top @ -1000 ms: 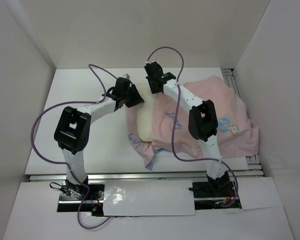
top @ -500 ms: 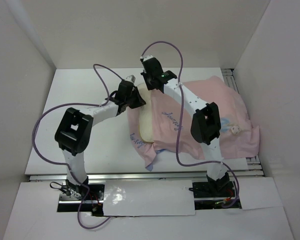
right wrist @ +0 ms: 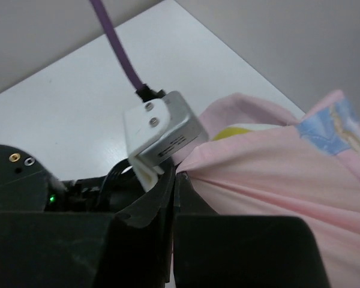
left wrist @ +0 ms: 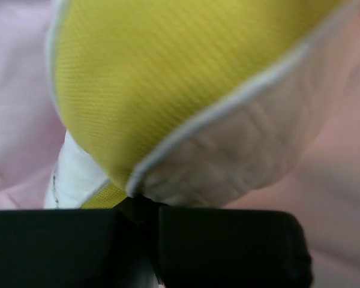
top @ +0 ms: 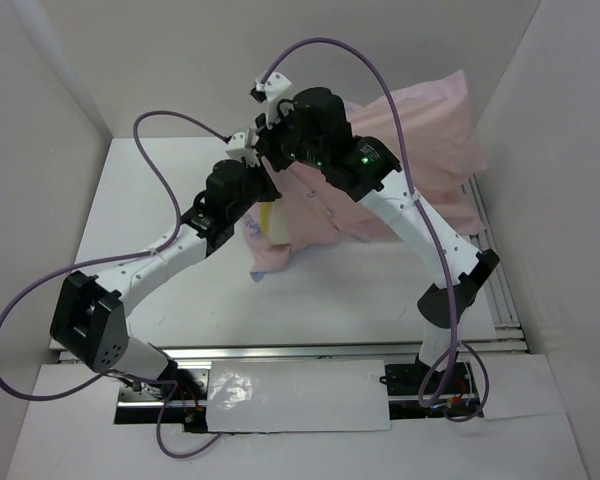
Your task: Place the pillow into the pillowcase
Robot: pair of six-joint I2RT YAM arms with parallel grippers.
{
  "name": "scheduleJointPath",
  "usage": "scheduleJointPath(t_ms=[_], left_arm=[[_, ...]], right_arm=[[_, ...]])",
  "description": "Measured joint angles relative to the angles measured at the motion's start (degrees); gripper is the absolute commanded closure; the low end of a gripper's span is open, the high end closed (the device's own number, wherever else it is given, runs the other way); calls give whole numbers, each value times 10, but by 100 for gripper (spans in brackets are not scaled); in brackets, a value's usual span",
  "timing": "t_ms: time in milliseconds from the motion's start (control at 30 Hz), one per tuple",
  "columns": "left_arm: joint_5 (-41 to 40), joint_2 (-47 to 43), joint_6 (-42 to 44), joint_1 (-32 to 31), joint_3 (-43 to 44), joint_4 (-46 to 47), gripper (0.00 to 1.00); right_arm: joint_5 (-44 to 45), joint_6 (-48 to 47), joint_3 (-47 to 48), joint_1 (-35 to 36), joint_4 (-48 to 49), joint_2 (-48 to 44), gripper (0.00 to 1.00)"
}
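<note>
A corner of the yellow mesh, white-piped pillow [left wrist: 168, 90] is pinched in the closed left gripper [left wrist: 145, 207]. Just beyond, the pale pink pillowcase [top: 420, 140] is clamped by the closed right gripper [right wrist: 173, 180] and held aloft around the pillow.

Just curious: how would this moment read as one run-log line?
left gripper shut on pillow | right gripper shut on pillowcase | pillow partly inside
</note>
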Motion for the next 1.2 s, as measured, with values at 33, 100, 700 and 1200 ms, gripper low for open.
scheduleJointPath(t_ms=[33, 100, 700, 1200], left_arm=[[-6, -4, -2, 0, 1, 9, 100], [-17, -3, -3, 0, 9, 17, 100], [-60, 9, -57, -19, 5, -34, 59], [-135, -58, -89, -23, -37, -308, 0]], right_arm=[[-10, -1, 11, 5, -6, 0, 100], [-27, -2, 28, 9, -21, 4, 100], [-207, 64, 6, -68, -22, 29, 100], [-143, 88, -88, -75, 26, 92, 13]])
